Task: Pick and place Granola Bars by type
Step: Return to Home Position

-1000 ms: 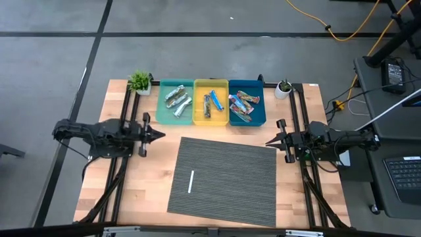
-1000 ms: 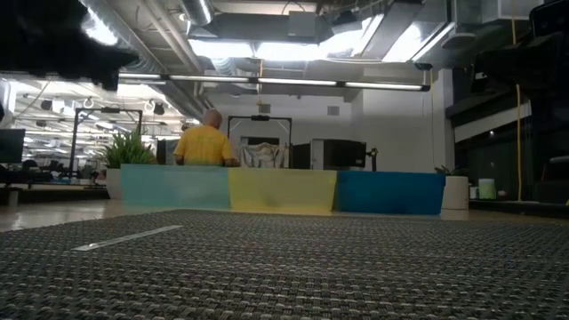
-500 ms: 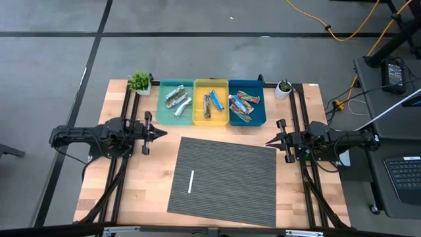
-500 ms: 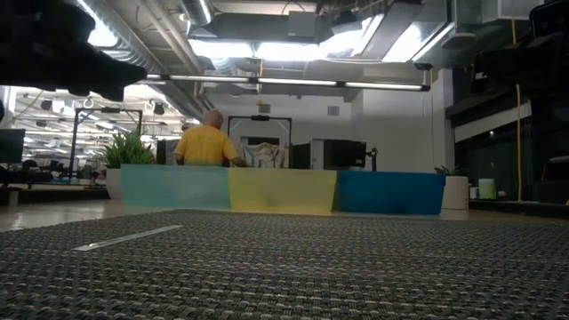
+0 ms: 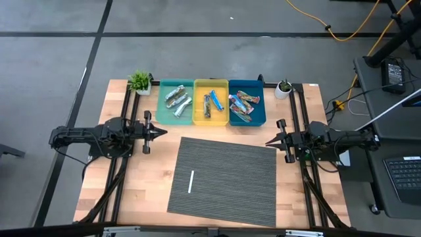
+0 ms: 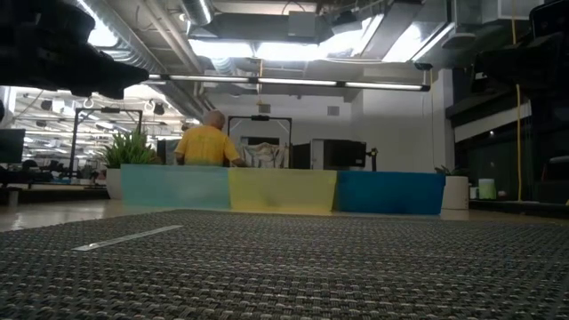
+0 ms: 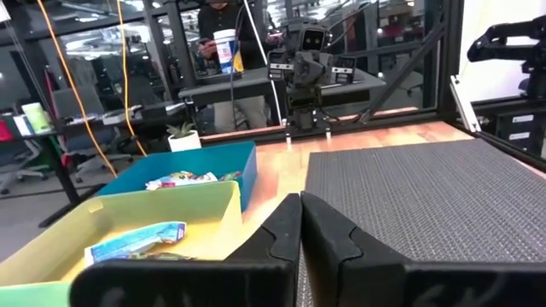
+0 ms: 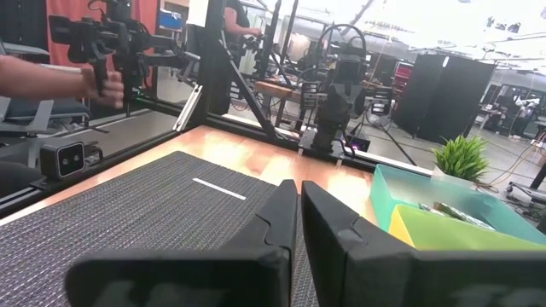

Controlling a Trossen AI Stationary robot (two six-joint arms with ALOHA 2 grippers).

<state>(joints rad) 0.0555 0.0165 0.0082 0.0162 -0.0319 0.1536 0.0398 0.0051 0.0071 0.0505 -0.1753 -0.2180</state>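
The granola bars lie sorted in three bins at the table's far edge. Silvery grey ones (image 5: 176, 100) are in the teal bin, a blue one and a brownish-green one in the yellow bin, and multicoloured ones (image 5: 241, 105) in the blue bin. My left gripper (image 5: 162, 132) hovers shut at the mat's left side, pointing right, near the teal bin's near corner. My right gripper (image 5: 268, 141) hovers shut at the mat's far right corner, pointing left. In the left wrist view a blue bar (image 7: 136, 241) lies to the left of the shut fingertips (image 7: 300, 200). Neither gripper holds anything.
A grey woven mat (image 5: 227, 181) covers the table's middle, with a thin white stick (image 5: 191, 182) lying on it. Small potted plants (image 5: 139, 81) (image 5: 283, 87) stand at the far corners beside the bins. A person in a yellow shirt (image 6: 206, 142) stands beyond the table.
My left arm shifted slightly in the first half second, its gripper drifting a little toward the far edge while staying shut. It has been still since. The right arm and the bars have not moved.
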